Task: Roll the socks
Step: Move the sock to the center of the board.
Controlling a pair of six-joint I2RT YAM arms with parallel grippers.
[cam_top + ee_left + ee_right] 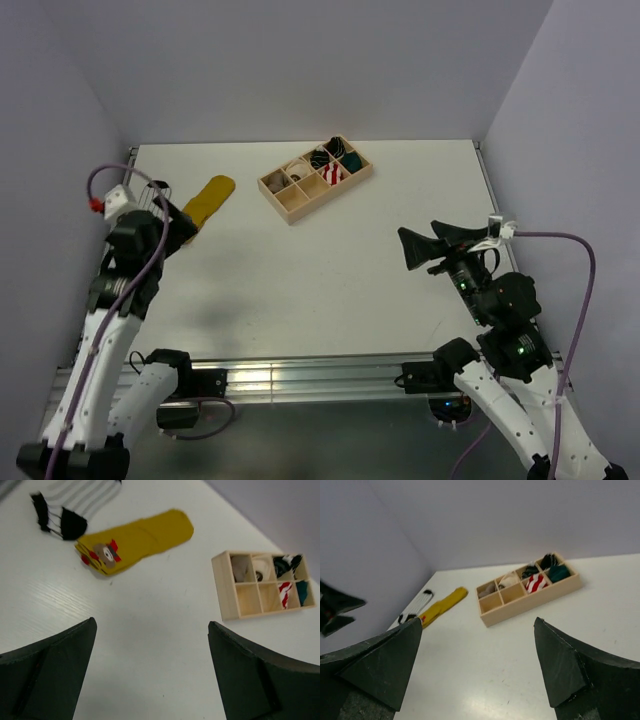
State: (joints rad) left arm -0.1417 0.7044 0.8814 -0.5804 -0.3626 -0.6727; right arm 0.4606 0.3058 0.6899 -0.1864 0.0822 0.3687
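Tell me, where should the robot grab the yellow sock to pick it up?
Probably the plain end, away from the patch. The yellow sock lies flat on the table, so the left fingers should come down from above and pinch across its narrow width. That end is clear of the striped sock, which sits close to the patch end.

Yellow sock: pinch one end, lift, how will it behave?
Probably floppy: the mustard-yellow sock lies flat and thin, so it should drape. Likely light; a push may bunch it. The striped sock lies close beside its patch end and might drag.
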